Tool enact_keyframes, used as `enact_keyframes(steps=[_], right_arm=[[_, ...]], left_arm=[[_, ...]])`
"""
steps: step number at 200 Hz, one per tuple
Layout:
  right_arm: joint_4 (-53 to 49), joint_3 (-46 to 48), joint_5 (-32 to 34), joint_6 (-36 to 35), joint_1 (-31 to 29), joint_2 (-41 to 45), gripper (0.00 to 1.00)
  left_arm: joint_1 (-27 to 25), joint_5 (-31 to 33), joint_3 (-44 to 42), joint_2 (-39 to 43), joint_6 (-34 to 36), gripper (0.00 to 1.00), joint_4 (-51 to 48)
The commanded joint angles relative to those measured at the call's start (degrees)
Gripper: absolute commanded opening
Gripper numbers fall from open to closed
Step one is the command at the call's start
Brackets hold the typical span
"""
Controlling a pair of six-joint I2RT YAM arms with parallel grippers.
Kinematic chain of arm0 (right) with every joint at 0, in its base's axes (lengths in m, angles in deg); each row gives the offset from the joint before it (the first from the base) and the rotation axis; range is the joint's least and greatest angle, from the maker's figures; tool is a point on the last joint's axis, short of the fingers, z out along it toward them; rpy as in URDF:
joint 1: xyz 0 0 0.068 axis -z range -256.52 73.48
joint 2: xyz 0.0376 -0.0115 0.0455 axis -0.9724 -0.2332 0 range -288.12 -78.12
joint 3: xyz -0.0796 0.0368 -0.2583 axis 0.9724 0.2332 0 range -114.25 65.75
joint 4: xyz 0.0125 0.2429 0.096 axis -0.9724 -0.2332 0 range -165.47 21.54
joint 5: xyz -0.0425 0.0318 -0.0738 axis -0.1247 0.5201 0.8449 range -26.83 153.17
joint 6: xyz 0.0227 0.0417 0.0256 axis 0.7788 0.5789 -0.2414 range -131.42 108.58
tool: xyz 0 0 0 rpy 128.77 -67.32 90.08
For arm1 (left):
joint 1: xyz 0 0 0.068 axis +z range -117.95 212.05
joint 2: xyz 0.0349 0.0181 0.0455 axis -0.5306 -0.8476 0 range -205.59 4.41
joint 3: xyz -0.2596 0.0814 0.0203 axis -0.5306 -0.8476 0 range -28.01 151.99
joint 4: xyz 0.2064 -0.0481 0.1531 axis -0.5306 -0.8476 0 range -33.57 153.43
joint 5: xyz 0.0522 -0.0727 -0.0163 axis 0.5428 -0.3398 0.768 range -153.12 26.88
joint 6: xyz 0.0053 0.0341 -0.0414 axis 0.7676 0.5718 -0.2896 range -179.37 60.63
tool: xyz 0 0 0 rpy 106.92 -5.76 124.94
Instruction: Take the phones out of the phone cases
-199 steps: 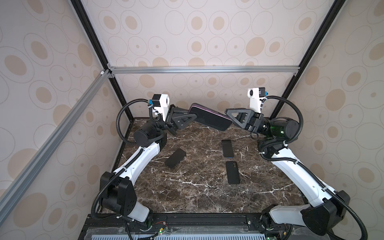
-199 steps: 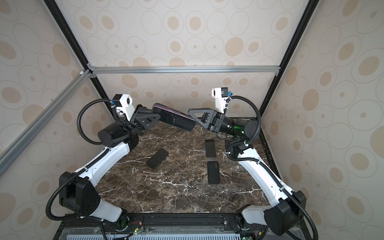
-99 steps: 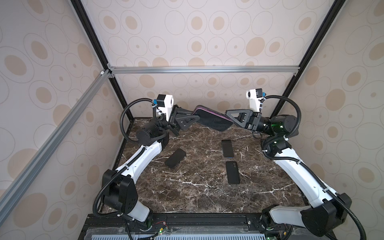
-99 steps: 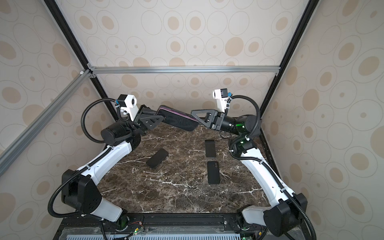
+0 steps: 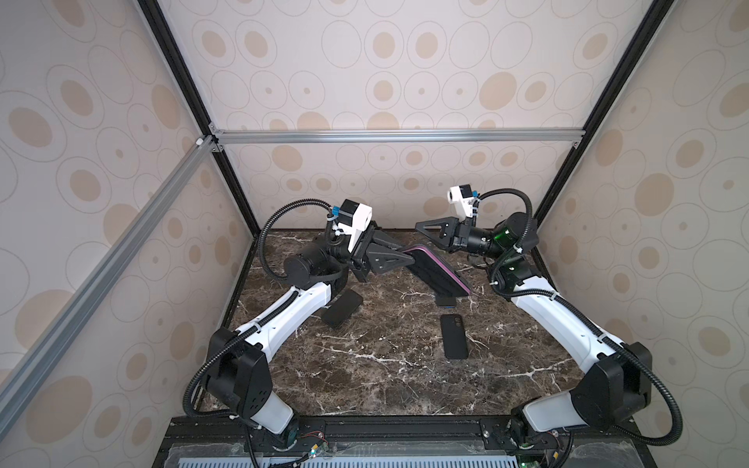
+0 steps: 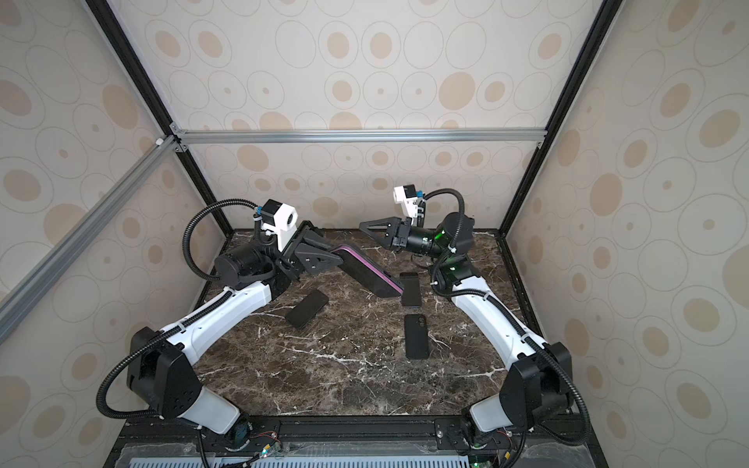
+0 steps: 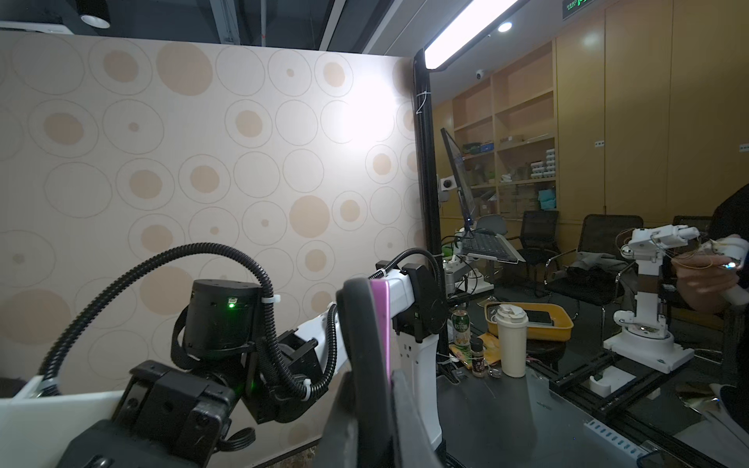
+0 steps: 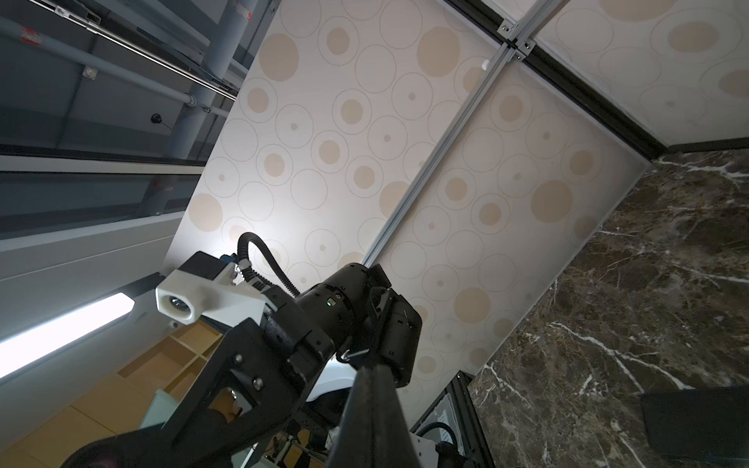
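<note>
Above the back half of the table (image 5: 385, 364), the left gripper (image 5: 405, 259) clamps the upper end of the phone (image 5: 439, 277), whose long axis slopes down rightward toward the table. The right gripper (image 5: 419, 225) hangs closed, empty and clear of it; a second ago it held the phone

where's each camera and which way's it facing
Top views: high in front, looking down on the table; both arms, left gripper clamping the cased phone, right gripper shut, empty.
Left wrist: on the left arm, facing the right arm and room beyond; own fingers show.
Right wrist: on the right arm, facing the left arm; own fingers show.
Shared: wrist views show each other's arms.
</note>
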Motion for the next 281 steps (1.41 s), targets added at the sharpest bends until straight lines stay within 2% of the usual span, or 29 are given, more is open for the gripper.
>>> enact_keyframes(steps=[1, 11, 23, 31, 43, 67, 91, 111, 126, 148, 170, 201, 230, 281], right_arm=[[-9.21, -1.12, 0.82, -11.17, 1.56, 5.61, 0.0], [-20.44, -1.67, 2.85, -20.77, 2.14, 8.2, 0.07], [-33.54, -3.12, 6.98, -32.6, 2.25, 11.06, 0.19], [-39.91, -3.95, 9.88, -39.11, 2.31, 12.75, 0.27], [-46.46, -4.46, 13.42, -46.84, 2.36, 14.85, 0.34], [-49.91, -3.34, 16.92, -56.63, 2.37, 18.51, 0.47], [-49.68, -2.69, 16.18, -62.94, 2.43, 20.45, 0.49], [-47.41, -2.08, 11.05, -67.67, 2.28, 21.27, 0.47], [-48.81, -2.49, 6.91, -73.36, 1.25, 21.31, 0.43], [-57.49, -4.96, 8.37, -85.7, -2.94, 20.84, 0.41], [-62.37, -6.45, 8.29, -91.9, -4.52, 19.74, 0.44], [-64.13, -8.15, 7.0, -93.01, -4.84, 17.63, 0.46], [-64.81, -10.39, 8.99, -93.26, -5.55, 16.04, 0.47], [-64.67, -6.5, 9.77, -93.57, -6.37, 20.22, 0.45]], left_arm=[[1.58, 1.54, 0.0, 0.92, -0.76, 0.0, 13.91], [2.63, 1.53, -0.7, 1.16, -0.3, 0.0, 12.81], [3.96, 1.55, -1.98, 1.78, 1.25, 0.0, 10.8], [4.67, 1.22, -2.92, 2.45, 3.53, 0.0, 7.72], [5.62, 0.59, -4.68, 4.07, 9.09, 0.0, 1.48], [6.69, 0.47, -6.94, 7.98, 24.53, 0.0, -17.05], [6.78, 1.58, -6.07, 11.12, 42.04, 0.0, -37.99], [6.78, 2.3, -4.95, 12.43, 49.91, 0.0, -48.14], [6.78, 2.11, -4.81, 12.65, 50.73, 0.0, -49.47], [6.78, 1.57, -4.97, 12.75, 50.72, 0.0, -49.45], [6.78, 1.1, -4.99, 12.76, 49.55, 0.0, -48.17], [6.74, 0.04, -5.09, 12.62, 46.93, 0.0, -45.44], [6.78, -0.26, -5.24, 12.55, 46.18, 0.0, -44.75], [6.78, 1.35, -5.95, 13.26, 46.94, 0.0, -44.73]])
